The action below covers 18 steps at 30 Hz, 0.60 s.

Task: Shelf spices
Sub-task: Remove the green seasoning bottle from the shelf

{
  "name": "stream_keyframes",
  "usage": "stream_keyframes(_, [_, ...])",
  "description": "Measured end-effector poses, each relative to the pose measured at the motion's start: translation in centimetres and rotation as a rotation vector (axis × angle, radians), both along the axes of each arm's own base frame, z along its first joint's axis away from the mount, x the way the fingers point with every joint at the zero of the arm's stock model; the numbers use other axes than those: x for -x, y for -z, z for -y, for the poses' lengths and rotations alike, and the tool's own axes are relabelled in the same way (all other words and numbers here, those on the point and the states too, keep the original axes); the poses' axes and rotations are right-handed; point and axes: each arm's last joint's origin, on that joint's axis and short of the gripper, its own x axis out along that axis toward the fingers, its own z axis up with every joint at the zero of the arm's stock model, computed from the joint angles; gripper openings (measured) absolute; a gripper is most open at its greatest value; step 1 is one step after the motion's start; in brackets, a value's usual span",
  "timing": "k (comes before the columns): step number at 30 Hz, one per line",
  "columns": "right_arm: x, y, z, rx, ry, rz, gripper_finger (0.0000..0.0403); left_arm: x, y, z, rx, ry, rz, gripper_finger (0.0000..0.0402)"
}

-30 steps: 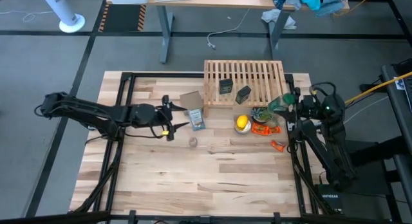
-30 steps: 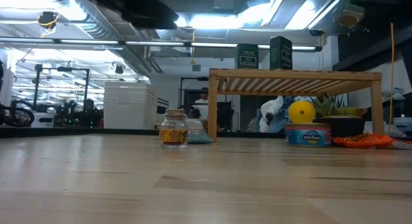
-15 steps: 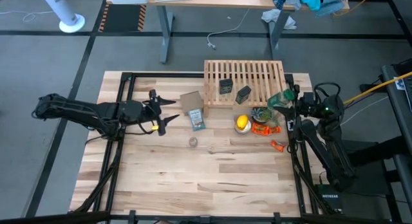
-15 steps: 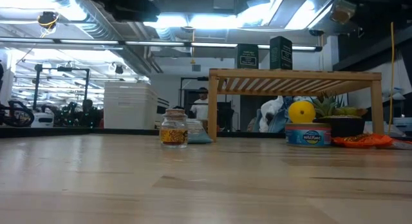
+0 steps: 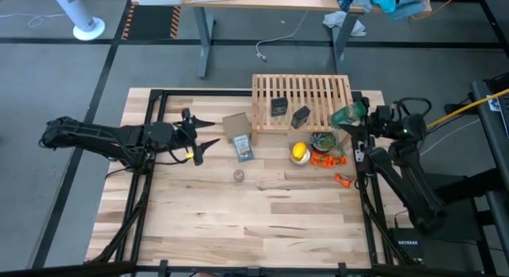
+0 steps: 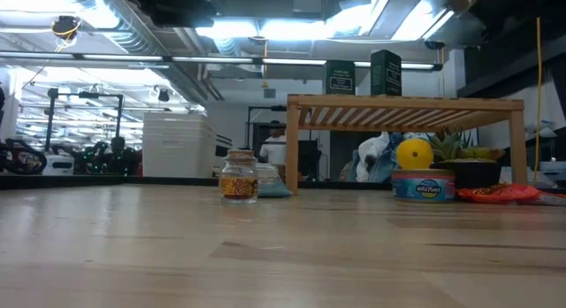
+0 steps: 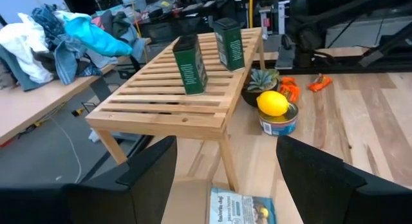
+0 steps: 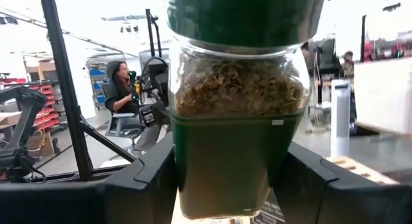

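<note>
A: Left to right, what does the overhead view show?

B: The left hand (image 5: 205,139) hovers over the table's (image 5: 262,221) left half, fingers spread and holding nothing; judged as waiting clear of the work. Next come a cardboard box (image 5: 235,124) and a blue-and-white packet (image 5: 243,149), then the clear glass jar (image 5: 238,176) alone on the open boards, well apart from the shelf (image 5: 301,100).

A: And on the shelf?

B: Two dark tins (image 5: 279,107) stand upright on the slats, both green-labelled (image 7: 189,65). Below its front edge sit a lemon (image 5: 299,152) on a can (image 6: 423,184) and a small potted plant (image 5: 323,140).

A: The right side?

B: The right hand (image 5: 357,122) is clamped on the green bottle (image 5: 346,115), raised just beside the shelf's right end; the wrist view shows the bottle (image 8: 237,114) upright between the fingers (image 8: 138,185), probably so it can be set down standing.

A: The count?

B: Four spices: two tins shelved, one bottle carried, one jar left on the table. One shelf, one lemon, one packet, one box.
</note>
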Motion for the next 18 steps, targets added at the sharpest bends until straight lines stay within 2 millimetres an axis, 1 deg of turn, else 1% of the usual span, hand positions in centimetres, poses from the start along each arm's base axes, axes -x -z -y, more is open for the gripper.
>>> stream_keyframes(5, [-1.0,0.4,1.3,-0.010,-0.029,-0.037,0.0202,0.0,0.0,-0.2,0.000,-0.013,0.000,0.0260])
stream_keyframes(8, [-2.1,0.4,1.7,-0.005,-0.098,-0.043,0.0202,0.0,0.0,-0.2,0.000,-0.013,0.001,0.0260])
stream_keyframes(11, [-3.7,0.9,1.8,-0.008,-0.144,-0.060,0.0202,0.0,0.0,-0.2,0.000,-0.013,0.001,0.0260])
stream_keyframes(14, [-5.5,1.4,1.4,0.004,-0.194,-0.090,0.0202,0.0,0.0,-0.2,-0.001,-0.013,0.000,0.0260])
stream_keyframes(18, [-7.4,2.0,0.2,0.059,-0.188,-0.114,0.0202,0.1,0.2,-0.2,0.010,-0.016,-0.017,0.0260])
